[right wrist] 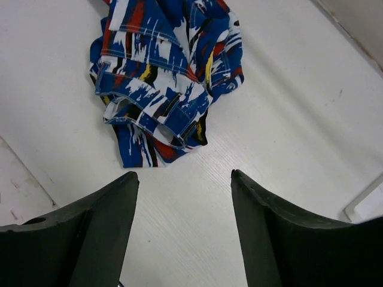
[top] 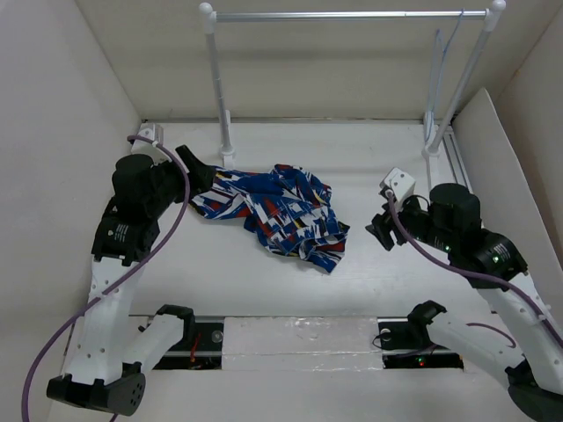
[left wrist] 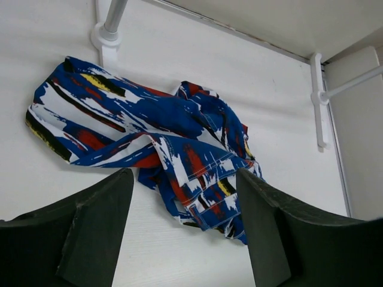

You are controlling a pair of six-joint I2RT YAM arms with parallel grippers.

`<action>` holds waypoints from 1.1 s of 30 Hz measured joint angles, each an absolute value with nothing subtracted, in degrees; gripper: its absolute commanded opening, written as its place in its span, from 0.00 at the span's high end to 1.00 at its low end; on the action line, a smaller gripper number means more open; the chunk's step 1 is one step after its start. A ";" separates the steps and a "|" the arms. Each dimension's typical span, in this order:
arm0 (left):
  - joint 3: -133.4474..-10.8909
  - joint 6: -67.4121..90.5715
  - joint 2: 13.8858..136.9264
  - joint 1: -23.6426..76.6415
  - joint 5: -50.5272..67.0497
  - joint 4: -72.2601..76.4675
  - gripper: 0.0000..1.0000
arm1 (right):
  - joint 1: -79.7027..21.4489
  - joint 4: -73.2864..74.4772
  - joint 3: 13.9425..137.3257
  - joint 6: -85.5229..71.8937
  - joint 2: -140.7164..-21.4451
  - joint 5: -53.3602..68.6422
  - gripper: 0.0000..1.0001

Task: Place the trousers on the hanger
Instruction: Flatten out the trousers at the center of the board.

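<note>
Sprawling crumpled, the trousers [top: 273,211] run left-to-right; left pincer [left wrist: 182,177] and right pincer [right wrist: 184,176] both released.

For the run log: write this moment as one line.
trousers: crumpled on table | hanger: bare on rail | left gripper: open at trousers' edge | right gripper: open, apart

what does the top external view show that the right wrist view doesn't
Only the top external view shows the rail rack, the hanger hanging at its right end, and both arms, with the left gripper at the left edge of the trousers. Only the right wrist view shows up close the right gripper open above bare table. Both show the trousers lying crumpled on the table.
</note>
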State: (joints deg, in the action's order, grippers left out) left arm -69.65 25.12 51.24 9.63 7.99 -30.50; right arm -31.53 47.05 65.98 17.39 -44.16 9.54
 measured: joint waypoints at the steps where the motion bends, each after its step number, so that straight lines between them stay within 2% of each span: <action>1: -69.65 25.32 51.16 9.63 8.12 -30.44 0.33 | -31.53 47.03 65.52 17.37 -44.27 9.80 0.35; 3: -69.41 25.80 51.13 9.63 8.12 -30.24 0.35 | -31.53 46.87 64.38 17.45 -44.34 10.55 0.55; 4: -69.12 25.98 51.13 9.63 8.10 -30.28 0.41 | -31.53 46.74 63.79 17.43 -44.27 11.11 0.69; 5: -68.79 26.24 51.07 9.61 7.86 -30.33 0.45 | -31.53 46.63 63.40 17.61 -44.27 11.66 0.89; 6: -68.42 26.33 50.96 9.56 7.27 -30.46 0.47 | -31.53 46.26 62.94 17.72 -44.27 12.43 0.98; 12: -68.20 28.77 50.92 9.26 -1.39 -33.52 0.64 | -32.25 43.20 60.36 18.02 -46.54 14.74 1.00; 13: -68.45 29.21 51.16 9.26 -2.79 -34.00 0.71 | -32.73 42.22 60.23 18.17 -47.55 14.85 1.00; 15: -68.53 30.17 52.03 9.23 -4.51 -34.13 0.81 | -34.11 40.16 60.05 18.37 -50.24 14.87 0.89; 16: -68.51 30.63 53.10 9.13 -4.71 -34.06 0.95 | -35.24 38.89 60.03 18.52 -52.12 14.81 0.81; 17: -68.07 31.31 54.15 8.91 -4.67 -33.39 0.99 | -36.60 37.47 60.03 18.74 -54.17 14.66 0.60; 20: -63.99 32.75 58.54 6.09 -1.21 -30.04 1.00 | -42.24 33.74 60.07 19.49 -61.63 12.58 0.36; 21: -62.35 33.56 60.14 4.34 0.21 -29.04 0.94 | -44.51 32.42 60.12 19.75 -64.36 11.64 0.35; 22: -60.75 34.28 62.24 2.90 1.15 -28.23 0.76 | -46.92 31.31 60.16 19.77 -66.94 10.79 0.33; 25: -56.10 36.49 66.02 0.95 1.63 -27.66 0.54 | -52.01 28.73 61.04 19.79 -75.02 8.84 0.32; 28: -53.93 37.85 63.88 0.99 1.56 -27.66 0.54 | -53.91 26.15 62.35 19.79 -81.01 6.98 0.32; 31: -50.78 38.46 58.65 1.02 2.52 -25.41 0.62 | -54.37 23.88 64.58 19.77 -88.73 4.93 0.31; 33: -46.76 39.13 54.57 1.98 3.03 -23.79 0.63 | -54.37 22.22 65.80 19.79 -92.64 2.46 0.30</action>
